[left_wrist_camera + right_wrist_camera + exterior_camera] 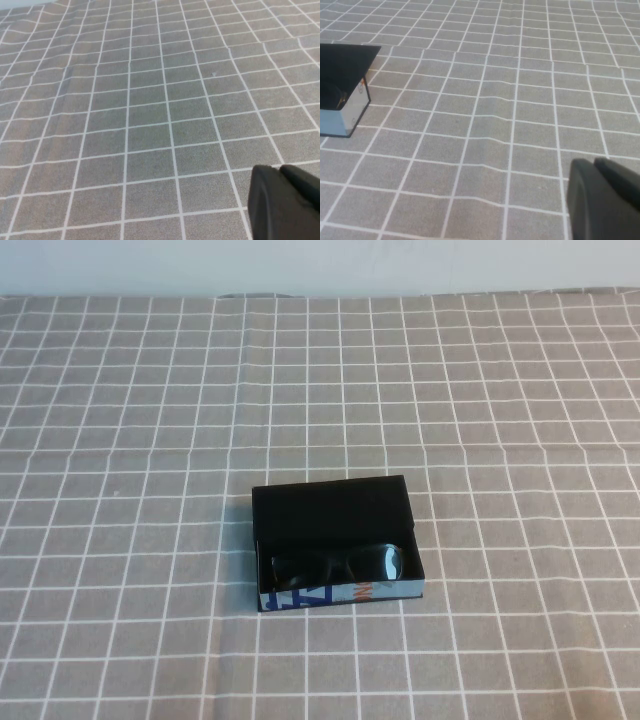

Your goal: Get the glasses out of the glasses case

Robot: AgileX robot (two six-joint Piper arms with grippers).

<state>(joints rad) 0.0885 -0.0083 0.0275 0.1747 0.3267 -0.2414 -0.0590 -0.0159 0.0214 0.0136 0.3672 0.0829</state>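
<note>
Shallow black rectangular glasses case (335,540) lies open mid-bench on grey white-checked cloth (500,390). Small black-framed dark-lens glasses (335,565) inside, along printed white front edge. Left tool (285,202), right tool (602,200) hover over cloth; grip state: cannot tell.

The case (338,540) lies open on the cloth (520,420), near the table's middle and toward its near edge. The glasses (335,565) lie inside it, along its near wall. The left gripper (285,202) and right gripper (602,200) hang over bare cloth, apart from the case.
</note>
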